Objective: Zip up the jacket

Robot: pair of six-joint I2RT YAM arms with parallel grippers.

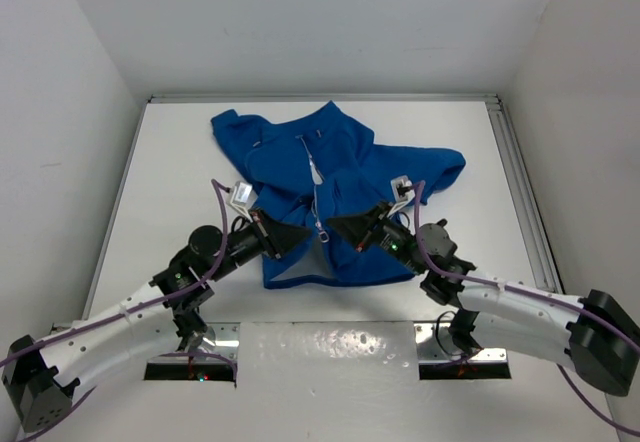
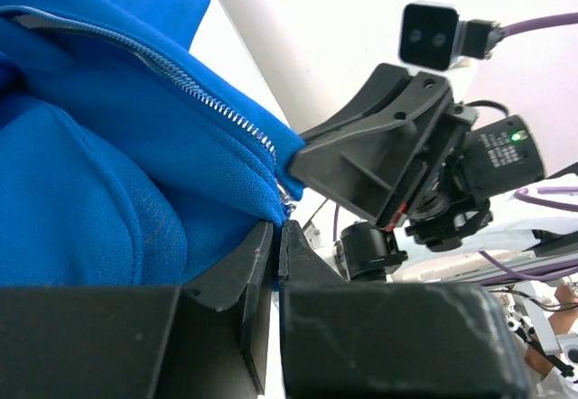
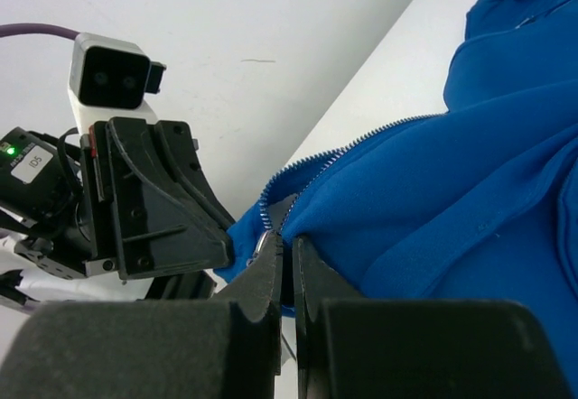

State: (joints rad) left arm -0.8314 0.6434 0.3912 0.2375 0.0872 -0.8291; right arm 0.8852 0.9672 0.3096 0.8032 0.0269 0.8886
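Observation:
The royal-blue jacket (image 1: 340,157) lies rumpled on the white table, its light zipper (image 1: 316,187) running down the middle with the lower part open. My left gripper (image 1: 303,236) is shut on the jacket's left front edge near the zipper's bottom end. In the left wrist view the pads (image 2: 262,245) pinch blue fabric (image 2: 90,191) just below the zipper teeth (image 2: 181,78). My right gripper (image 1: 337,224) is shut on the right front edge, close opposite. In the right wrist view it (image 3: 287,244) pinches the jacket (image 3: 470,173) at the zipper's lower end (image 3: 271,209).
The white table (image 1: 170,182) is boxed in by white walls on the left, back and right. A metal rail (image 1: 520,182) runs along the right edge. The two grippers' tips are a few centimetres apart, facing each other.

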